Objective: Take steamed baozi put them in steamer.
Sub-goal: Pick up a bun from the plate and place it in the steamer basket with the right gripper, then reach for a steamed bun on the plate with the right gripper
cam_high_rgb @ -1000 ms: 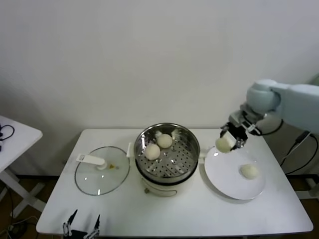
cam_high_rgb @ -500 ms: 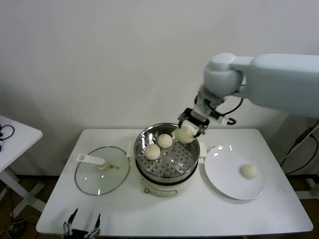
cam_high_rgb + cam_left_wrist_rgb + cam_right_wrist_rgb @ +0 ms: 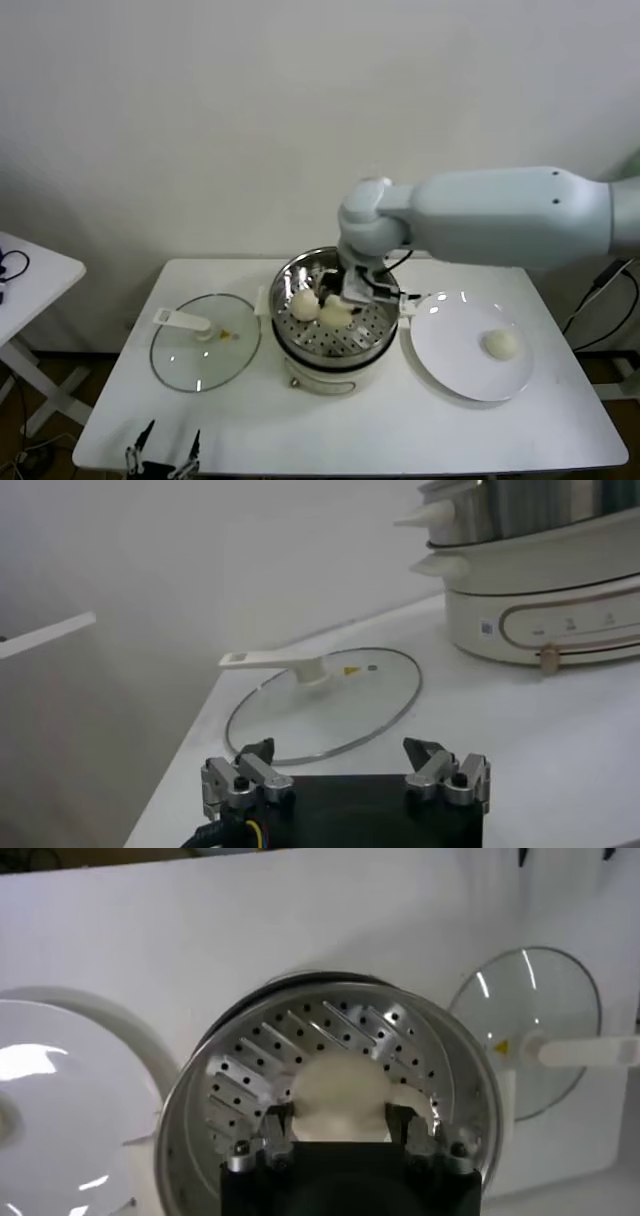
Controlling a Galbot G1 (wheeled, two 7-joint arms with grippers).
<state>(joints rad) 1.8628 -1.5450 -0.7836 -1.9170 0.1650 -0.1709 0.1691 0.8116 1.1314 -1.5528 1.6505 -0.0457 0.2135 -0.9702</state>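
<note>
The right claw (image 3: 340, 305), which a second ago was lifting a baozi (image 3: 338, 1093) off the plate (image 3: 450, 365), is now holding it low inside the steamer (image 3: 375, 340), beside two buns already placed. One baozi (image 3: 500, 344) is remaining on the plate. Release appears imminent. The left claw (image 3: 345, 770) is idling, jaws wide, near the glass lid (image 3: 370, 695) on the table (image 3: 250, 420).

head cam looks down over table; left wrist low beside glass lid (image 3: 330, 700); right wrist above steamer (image 3: 330, 1063), all share it
</note>
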